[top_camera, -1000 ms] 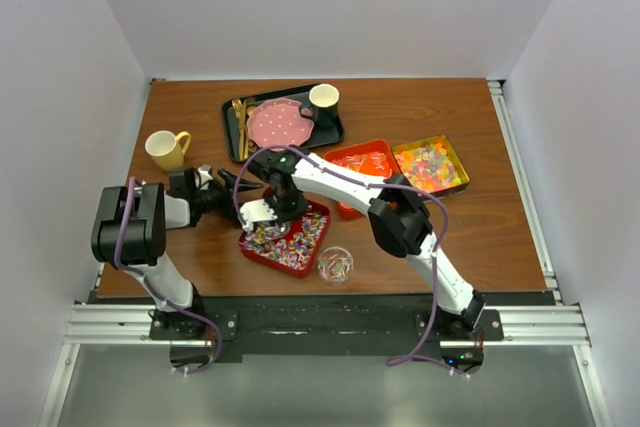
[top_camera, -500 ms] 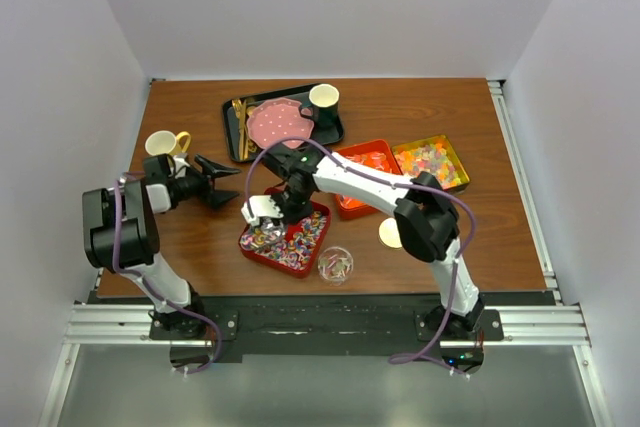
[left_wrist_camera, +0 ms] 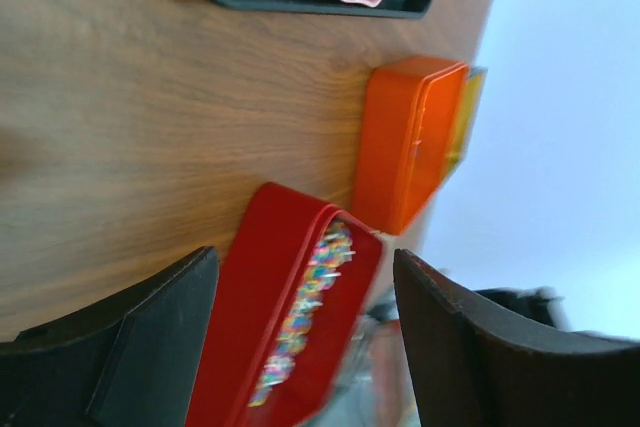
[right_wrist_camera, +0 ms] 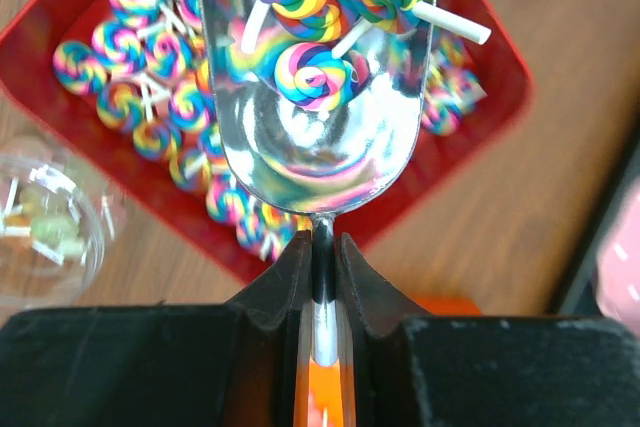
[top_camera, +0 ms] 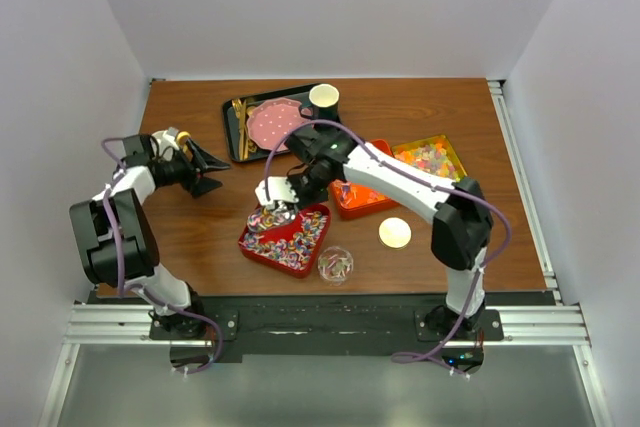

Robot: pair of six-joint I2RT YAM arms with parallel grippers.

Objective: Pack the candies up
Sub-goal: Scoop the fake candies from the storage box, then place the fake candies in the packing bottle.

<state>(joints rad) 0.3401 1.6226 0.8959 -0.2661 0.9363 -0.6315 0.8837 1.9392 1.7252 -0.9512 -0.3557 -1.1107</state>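
Setting: brown wooden tabletop [top_camera: 200,237] inside plain white walls, with both arms bolted at its near edge.
Left fingers [left_wrist_camera: 150,347]: spread wide and empty, over bare wood at the far left, close beside the black tray's near left corner. They were probably parked clear of the scooping.
Black tray [top_camera: 330,132]: far side, left of centre, carrying the pink dotted plate [top_camera: 275,125], gold cutlery [top_camera: 240,115] and a dark green mug. None of it looked part of the packing.
Red tray [right_wrist_camera: 500,82]: near centre, full of swirl lollipops [right_wrist_camera: 130,97], one sort of the candies.
Scoop [right_wrist_camera: 320,147]: metal bowl on a metal handle, held above the red tray with a few lollipops in it. It was kept about level, likely so nothing slid out.
Right fingers [right_wrist_camera: 285,282]: pressed shut on the scoop's thin neck, their arm lying across from the right.
Clear cup [top_camera: 335,265]: just beside the red tray's near right edge, a few pieces inside. I judged it to be where the load was meant to go.
Orange tray [left_wrist_camera: 395,147]: just beside the red tray's far right corner, holding orange-red candies and partly covered by the right arm.
Lid [top_camera: 395,233]: cream disc lying flat to the right of the cup, which stood open.
Yellow tray [top_camera: 457,159]: farthest right, holding small mixed candies.
In the way: the red tray's raised rim lay between scoop and cup.
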